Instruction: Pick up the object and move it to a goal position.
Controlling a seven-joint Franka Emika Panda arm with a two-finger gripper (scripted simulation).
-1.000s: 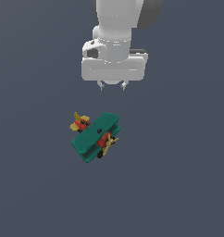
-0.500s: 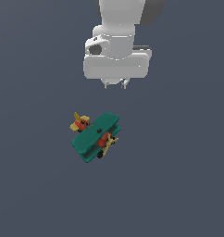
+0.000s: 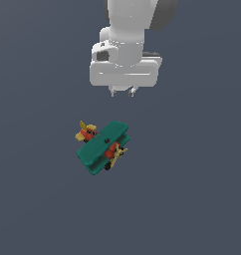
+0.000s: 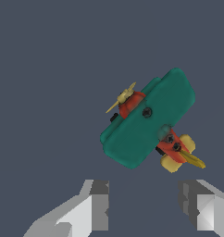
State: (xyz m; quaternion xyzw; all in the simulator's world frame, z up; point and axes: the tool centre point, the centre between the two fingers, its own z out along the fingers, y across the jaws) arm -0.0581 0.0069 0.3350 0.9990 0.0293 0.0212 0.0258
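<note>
Biplane (image 3: 103,147) is seen lying on the grey surface (image 3: 192,199), untouched. The gripper (image 3: 123,92) is held above and just beyond it, jaws spread wide and empty; in the wrist view the plane (image 4: 148,121) lies ahead of the fingers (image 4: 100,203), not between them. Nothing grasped yet. Descent, grasp, lift and carry all judged outstanding. No goal marker is visible.

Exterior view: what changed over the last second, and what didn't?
The gripper has drifted slightly toward the exterior view's right and a little upward in the frame, with its fingers apart in the wrist view. Nothing was grasped or released. The toy biplane lies where it was, same orientation, untouched.
</note>
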